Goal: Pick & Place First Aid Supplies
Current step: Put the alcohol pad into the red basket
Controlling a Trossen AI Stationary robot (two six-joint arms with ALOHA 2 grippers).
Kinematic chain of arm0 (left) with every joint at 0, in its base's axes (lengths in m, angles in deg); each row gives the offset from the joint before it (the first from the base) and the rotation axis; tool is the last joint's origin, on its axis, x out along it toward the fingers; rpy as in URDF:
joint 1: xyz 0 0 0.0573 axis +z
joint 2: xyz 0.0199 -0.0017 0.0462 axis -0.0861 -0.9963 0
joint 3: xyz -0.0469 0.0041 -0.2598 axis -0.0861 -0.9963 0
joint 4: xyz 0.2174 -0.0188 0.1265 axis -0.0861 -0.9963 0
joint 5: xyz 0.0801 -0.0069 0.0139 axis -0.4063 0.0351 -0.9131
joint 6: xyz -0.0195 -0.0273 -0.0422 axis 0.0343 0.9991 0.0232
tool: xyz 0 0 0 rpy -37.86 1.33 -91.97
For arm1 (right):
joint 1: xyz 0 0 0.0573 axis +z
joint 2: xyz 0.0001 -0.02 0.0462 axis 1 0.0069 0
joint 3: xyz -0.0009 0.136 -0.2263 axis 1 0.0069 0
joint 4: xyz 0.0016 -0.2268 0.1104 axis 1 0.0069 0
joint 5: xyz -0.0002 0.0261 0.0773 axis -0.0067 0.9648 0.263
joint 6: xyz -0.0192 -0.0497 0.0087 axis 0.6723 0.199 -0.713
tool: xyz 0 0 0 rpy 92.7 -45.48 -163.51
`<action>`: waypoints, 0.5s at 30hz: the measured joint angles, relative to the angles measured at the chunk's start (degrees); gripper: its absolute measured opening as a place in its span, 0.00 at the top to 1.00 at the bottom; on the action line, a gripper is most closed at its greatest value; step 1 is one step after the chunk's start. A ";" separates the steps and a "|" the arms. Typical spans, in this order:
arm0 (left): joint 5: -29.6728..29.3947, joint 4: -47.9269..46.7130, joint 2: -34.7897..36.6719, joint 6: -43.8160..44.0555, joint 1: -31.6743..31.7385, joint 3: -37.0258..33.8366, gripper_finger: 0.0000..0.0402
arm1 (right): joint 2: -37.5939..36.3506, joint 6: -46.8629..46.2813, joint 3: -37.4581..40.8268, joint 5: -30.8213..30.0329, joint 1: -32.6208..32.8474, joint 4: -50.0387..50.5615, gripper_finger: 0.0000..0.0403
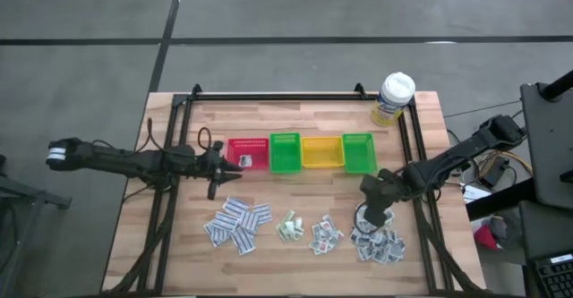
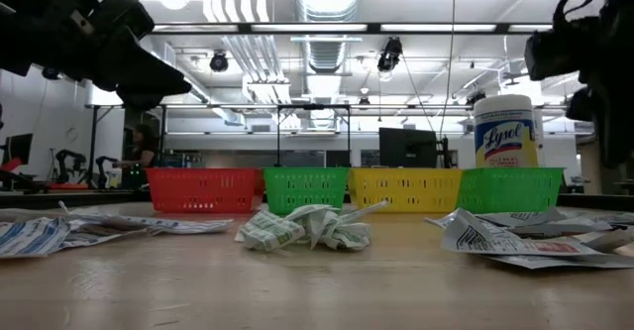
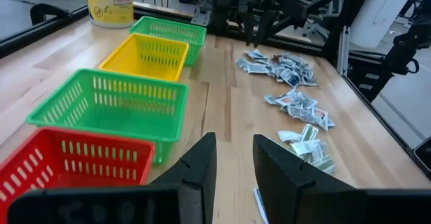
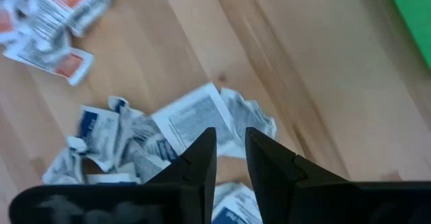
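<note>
Over on the right side of the wooden table (image 1: 295, 262), the right gripper (image 4: 230, 158) hangs directly above the rightmost pile of first aid packets (image 1: 380, 244), fingers pointed down at the crumpled white paper with blue print. Its two dark fingers (image 4: 195, 158) stand a narrow gap apart, and nothing sits between them (the wrist camera shows bare packet paper through the gap).

The left gripper (image 3: 234, 163) is up by the red basket (image 1: 248, 154), at the near edge of it, held above the table. Its fingers are parted by a slim gap too, with nothing held.

The supplies themselves lie in four loose heaps across the front half of the table: a spread of strip-shaped packets (image 1: 237, 225) on the left, a small green-printed cluster (image 1: 289, 226) next, a red-and-white printed bunch (image 1: 325, 236) after that, and the blue-printed heap under the right gripper.

Behind them runs a row of four baskets touching side by side: red, then a green basket (image 1: 285, 152), a yellow basket (image 1: 321, 152), and a second green one (image 1: 358, 152). A Lysol wipes canister (image 1: 394, 98) with a white cap stands upright at the far right corner, just behind the last green basket. From the low camera, the baskets look empty through their mesh, though I can see a white packet in the red one from above.
</note>
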 joint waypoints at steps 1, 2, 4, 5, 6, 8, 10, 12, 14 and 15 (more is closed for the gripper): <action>0.00 -0.03 0.08 0.00 0.00 -0.08 0.77 | 0.35 -0.57 0.00 0.04 0.00 0.52 0.79; 0.00 0.18 0.09 0.00 0.00 -0.08 0.77 | 0.64 -1.14 0.00 0.18 -0.02 1.43 0.78; 0.00 -0.12 0.36 0.00 0.00 -0.16 0.77 | 0.98 -1.72 0.00 0.65 -0.11 1.98 0.77; 0.00 -0.02 0.29 0.00 0.00 -0.17 0.77 | 1.02 -1.90 0.00 0.69 -0.12 2.20 0.76; 0.00 0.09 0.26 0.00 0.00 -0.14 0.77 | 1.01 -1.95 0.00 0.70 -0.12 2.51 0.75; 0.00 -0.14 0.38 0.01 0.00 -0.14 0.77 | 0.97 -2.20 0.00 0.71 -0.12 2.58 0.74; 0.00 0.02 0.25 0.07 0.00 -0.14 0.77 | 0.91 -3.72 0.00 0.87 -0.13 3.73 0.73; 0.00 -0.02 0.25 0.07 0.00 -0.14 0.77 | 0.93 -4.83 0.00 0.85 -0.13 4.37 0.72; 0.00 0.01 0.25 0.09 0.00 -0.14 0.77 | 0.97 -5.00 0.02 0.85 -0.13 5.19 0.71; 0.00 0.01 0.24 0.09 0.00 -0.14 0.77 | 0.97 -5.00 0.02 0.85 -0.17 5.22 0.70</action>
